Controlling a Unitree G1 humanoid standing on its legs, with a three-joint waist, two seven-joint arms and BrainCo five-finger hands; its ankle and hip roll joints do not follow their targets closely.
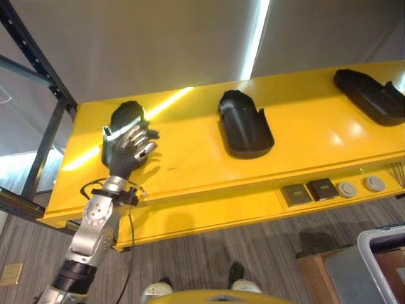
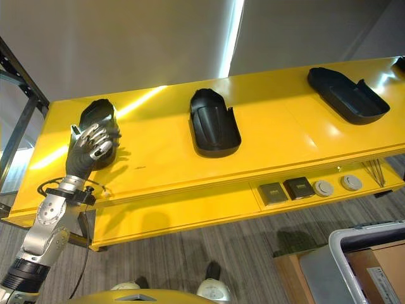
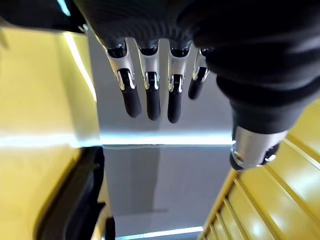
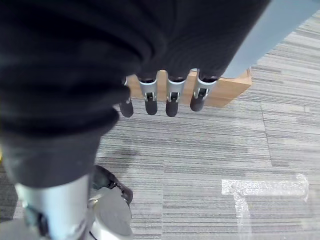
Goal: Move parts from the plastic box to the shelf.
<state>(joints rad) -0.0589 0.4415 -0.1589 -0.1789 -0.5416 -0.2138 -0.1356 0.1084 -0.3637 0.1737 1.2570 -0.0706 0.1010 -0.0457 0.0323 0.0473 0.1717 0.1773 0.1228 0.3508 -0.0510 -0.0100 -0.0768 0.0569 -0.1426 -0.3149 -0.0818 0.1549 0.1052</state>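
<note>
Plastic box (image 1: pixel 380 259) nearest, low at right; contents unclear. Yellow shelf (image 1: pixel 190 164) beyond: four black parts set down, one at the left end (image 1: pixel 125 117), one mid-shelf (image 1: pixel 243 125), two toward the right end (image 1: pixel 370 95). Left hand (image 1: pixel 131 149) at the left part, fingers straight, gripping nothing. Right hand (image 4: pixel 165 97) hangs relaxed above the floor (image 4: pixel 210 160). Judgement: at least four placed; remaining count unknowable.

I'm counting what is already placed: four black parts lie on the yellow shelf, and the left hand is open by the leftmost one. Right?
Right. The left eye view shows three black parts on the yellow shelf: leftmost part, middle part, right part; the right eye view shows a fourth at its right edge. The left hand is indeed open by the leftmost.
</note>
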